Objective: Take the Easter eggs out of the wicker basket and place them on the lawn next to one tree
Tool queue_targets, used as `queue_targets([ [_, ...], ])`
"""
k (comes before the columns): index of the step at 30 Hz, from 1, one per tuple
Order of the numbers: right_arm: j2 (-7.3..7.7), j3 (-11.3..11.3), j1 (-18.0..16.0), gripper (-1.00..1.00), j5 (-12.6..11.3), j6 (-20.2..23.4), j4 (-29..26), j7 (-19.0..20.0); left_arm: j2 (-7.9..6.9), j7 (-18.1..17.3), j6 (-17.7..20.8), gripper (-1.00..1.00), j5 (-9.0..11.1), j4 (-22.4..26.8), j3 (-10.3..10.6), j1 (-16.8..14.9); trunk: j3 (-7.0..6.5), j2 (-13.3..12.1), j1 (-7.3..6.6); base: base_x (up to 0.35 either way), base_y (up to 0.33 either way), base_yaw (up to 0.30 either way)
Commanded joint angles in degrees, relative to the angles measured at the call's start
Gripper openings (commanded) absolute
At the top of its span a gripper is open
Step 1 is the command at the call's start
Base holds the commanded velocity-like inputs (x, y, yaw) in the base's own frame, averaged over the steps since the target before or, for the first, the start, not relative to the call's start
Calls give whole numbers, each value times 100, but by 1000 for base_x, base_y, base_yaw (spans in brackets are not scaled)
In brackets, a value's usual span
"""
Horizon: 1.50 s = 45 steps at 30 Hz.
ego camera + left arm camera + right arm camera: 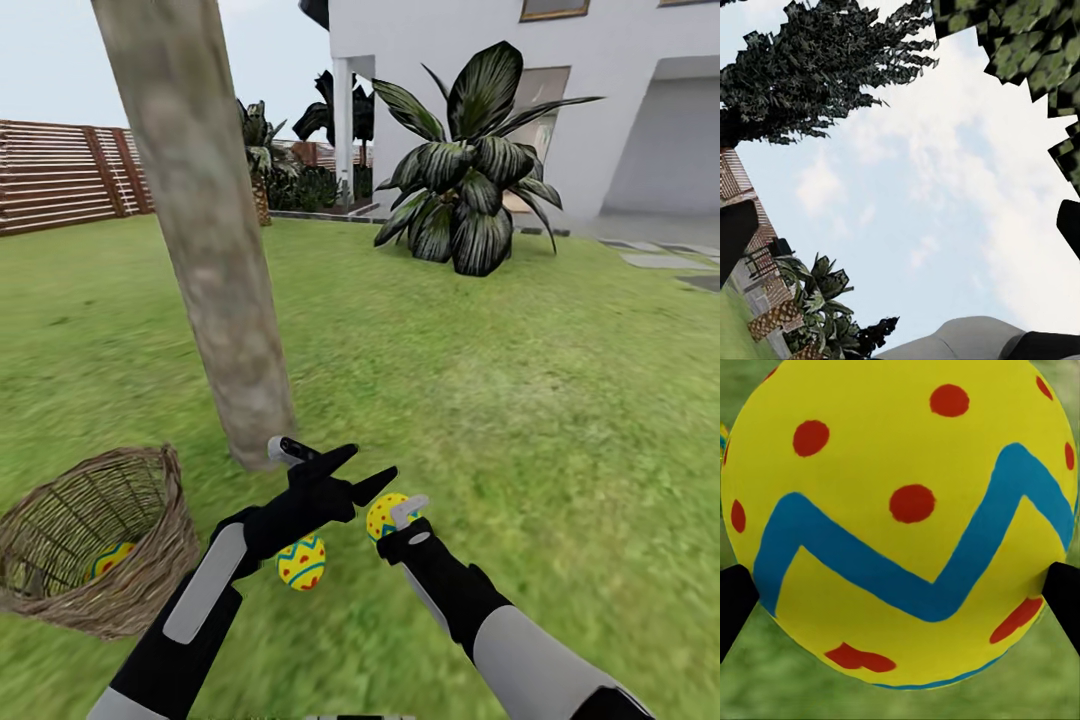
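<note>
By the tree (205, 240) trunk's foot, the right gripper (398, 517) has its jaws closed on one Easter egg (904, 521). The left gripper (345, 475) hangs with jaws spread, empty. A second egg (301, 562) lies on the lawn (520, 400) near the trunk, a third egg (110, 560) inside the wicker basket (150, 590) beside it.

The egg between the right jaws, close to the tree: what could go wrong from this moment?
1. The egg in the right gripper sits between narrow fingertips; it may slip or roll on release.
2. The egg on the grass lies just under the left gripper; either arm could knock it away from the tree trunk.
3. One egg in the wicker basket remains there.
</note>
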<state>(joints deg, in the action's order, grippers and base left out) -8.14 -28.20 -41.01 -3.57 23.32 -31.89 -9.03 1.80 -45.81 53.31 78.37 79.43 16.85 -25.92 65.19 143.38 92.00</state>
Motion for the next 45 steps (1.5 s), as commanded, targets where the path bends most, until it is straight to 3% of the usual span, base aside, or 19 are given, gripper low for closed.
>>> queue_targets([
  [1, 5, -36, -3, -100, -39, 33, -10, -46, -1, -10, 22, 100, 11, -4, 2, -6, 5, 2, -1, 0, 0, 281],
  [10, 5, -36, -3, -100, -39, 24, 59, -46, 3, -7, 21, 100, 20, -2, 3, -5, 5, 2, -1, 13, 0, 281],
  [19, 2, -36, -3, -100, -39, 16, 69, -44, 4, -7, 21, 100, 12, -32, 8, -7, 5, 2, -1, 262, 0, 280],
  [26, 20, -27, -3, -100, -55, -215, 75, -43, 4, -7, 21, 100, 12, -15, 11, -3, 5, 2, -1, 21, 0, 47],
  [35, 23, -24, -3, -100, -83, -231, 108, -54, 10, 9, 21, 100, -12, -7, 45, -5, 204, 14, 22, 0, 0, 0],
  [38, 11, -25, -14, -100, -14, -508, 471, -55, 13, 19, 14, 100, -22, 6, 257, -5, 270, 18, 30, 0, 0, 0],
  [40, 6, -20, -51, -100, -32, -867, 816, -59, 13, 20, 13, 100, -23, 10, 292, -3, 315, 21, 35, 0, 0, 0],
  [45, -24, -19, -270, -100, -53, -988, 1232, -63, 13, -6, 21, 100, -18, 41, 309, -4, 426, 27, 48, 0, 0, 0],
])
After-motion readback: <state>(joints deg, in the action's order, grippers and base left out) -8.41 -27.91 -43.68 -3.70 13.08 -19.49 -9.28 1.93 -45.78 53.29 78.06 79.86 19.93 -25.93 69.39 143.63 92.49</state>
